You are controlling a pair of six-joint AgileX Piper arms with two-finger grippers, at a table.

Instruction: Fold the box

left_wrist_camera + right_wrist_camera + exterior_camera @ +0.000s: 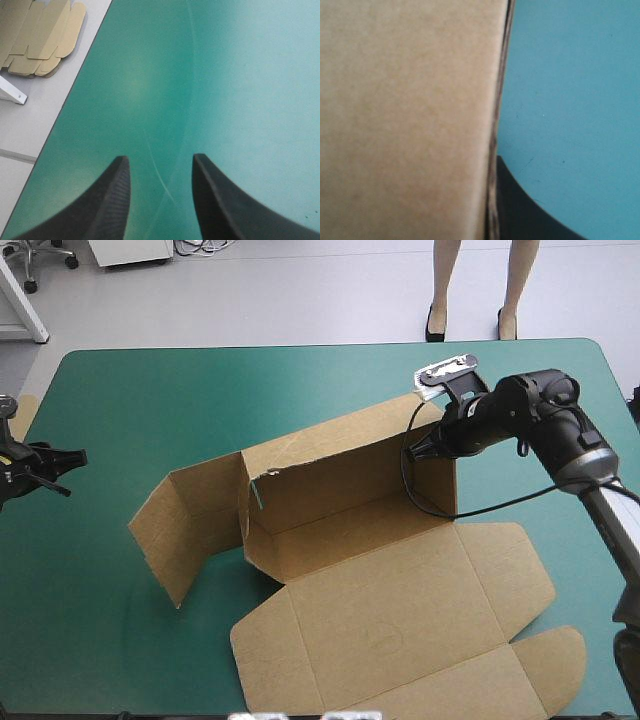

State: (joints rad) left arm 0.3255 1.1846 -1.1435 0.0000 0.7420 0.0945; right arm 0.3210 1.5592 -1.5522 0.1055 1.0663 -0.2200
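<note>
The brown box [390, 620] lies in the middle of the teal-green table, its long back wall [350, 465] raised and its wide lid panel flat toward the near edge. At the left end, side flaps [190, 525] stand upright. My right gripper [430, 443] is at the back wall's right end, shut on the board. In the right wrist view the box [405, 120] fills most of the picture; one black finger [520, 210] presses against its edge and the other is hidden behind it. My left gripper [70, 472] [159, 165] hovers open over bare cover at the table's left edge, far from the box.
A stack of flat brown board [40, 40] lies beyond the table's left edge; a corner of the board [24, 412] shows in the high view. Bare teal-green cover [150, 400] lies behind and left of the box.
</note>
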